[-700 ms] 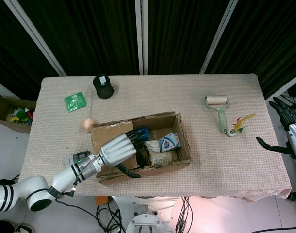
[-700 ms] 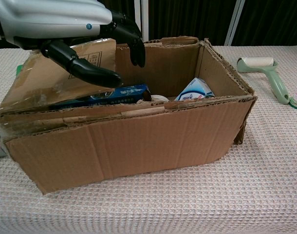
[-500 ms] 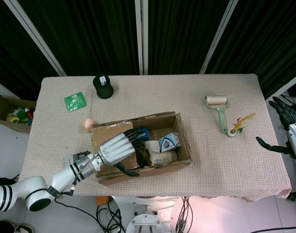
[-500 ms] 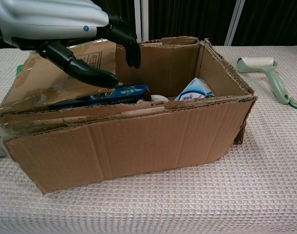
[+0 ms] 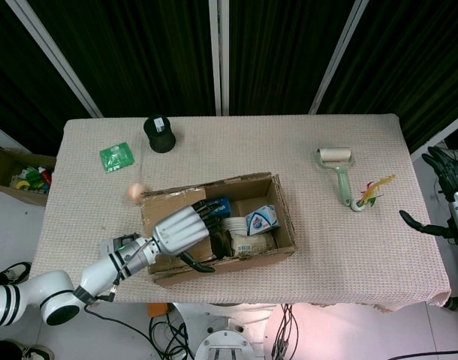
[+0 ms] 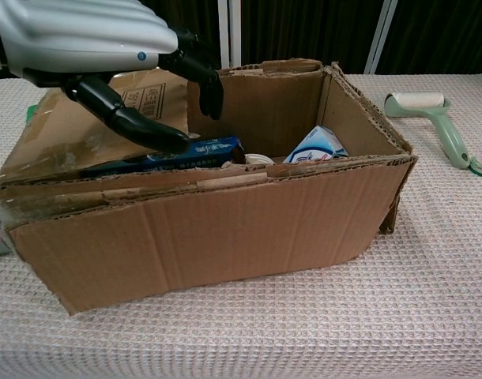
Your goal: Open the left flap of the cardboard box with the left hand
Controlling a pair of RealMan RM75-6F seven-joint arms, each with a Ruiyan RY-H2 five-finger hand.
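The left hand (image 6: 107, 59) hovers with fingers spread over the folded-in left flap (image 6: 83, 126) of the cardboard box (image 5: 218, 225), hiding part of it, while the right hand (image 5: 450, 199), spread and empty, is half cut off.

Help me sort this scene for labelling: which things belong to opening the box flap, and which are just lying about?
Part of the job:
cardboard box
left flap
left hand, fingers over the flap's edge

Just lying about:
lint roller
black cup
green packet
right hand, idle at the table's edge
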